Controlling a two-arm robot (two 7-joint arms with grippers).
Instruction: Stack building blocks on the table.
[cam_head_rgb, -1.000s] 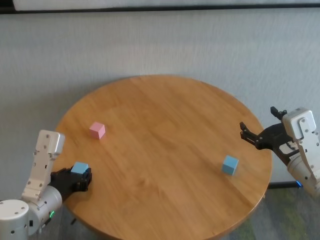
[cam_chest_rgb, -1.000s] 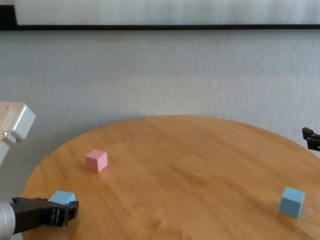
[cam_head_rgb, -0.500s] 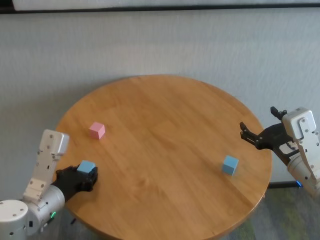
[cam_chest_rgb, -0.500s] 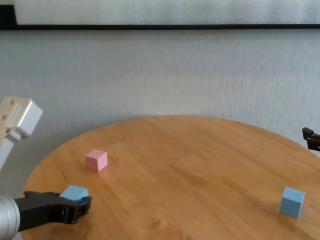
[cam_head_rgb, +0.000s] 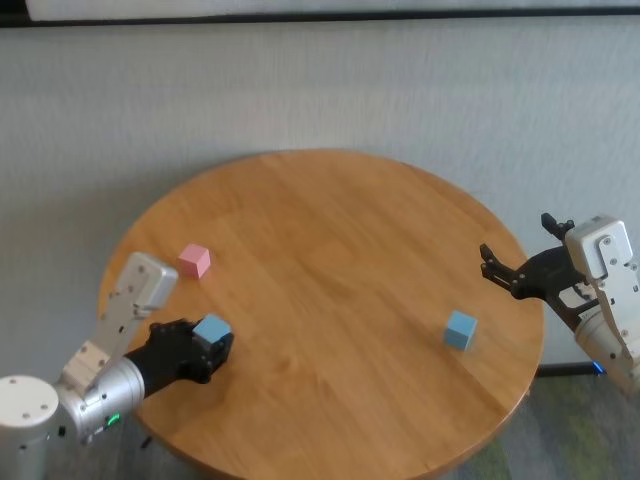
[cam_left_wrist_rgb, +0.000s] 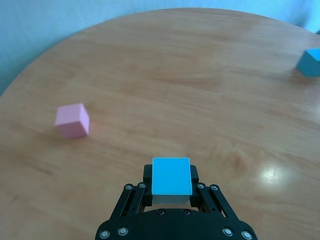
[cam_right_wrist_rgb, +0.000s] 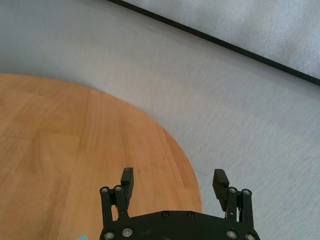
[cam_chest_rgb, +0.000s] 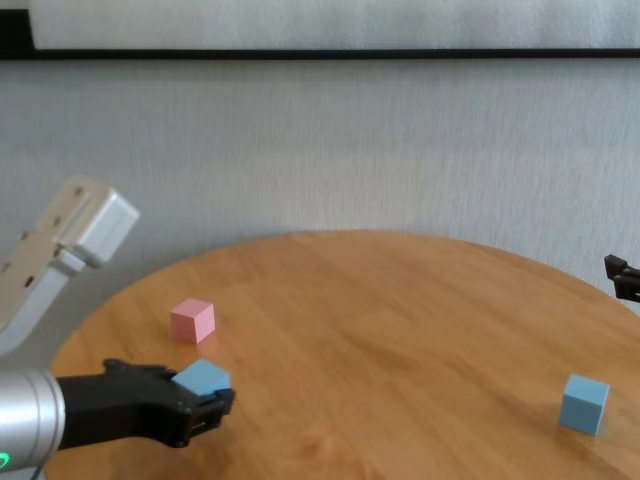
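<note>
— Holding anything yet?

— Yes. The left gripper (cam_head_rgb: 207, 345) is clamped on one blue block (cam_head_rgb: 212, 328), over the near-left part of the table (cam_head_rgb: 340, 230).

— Where's the closest partner for it?

— The pink block (cam_head_rgb: 194, 261) sits just beyond and a little left of it. The other blue block (cam_head_rgb: 460, 329) lies well off to the right, near the right gripper (cam_head_rgb: 497, 270), whose fingers are spread and empty.

— Any labels?

— None readable.

Even daylight, glare on table (cam_left_wrist_rgb: 270, 174)
</note>
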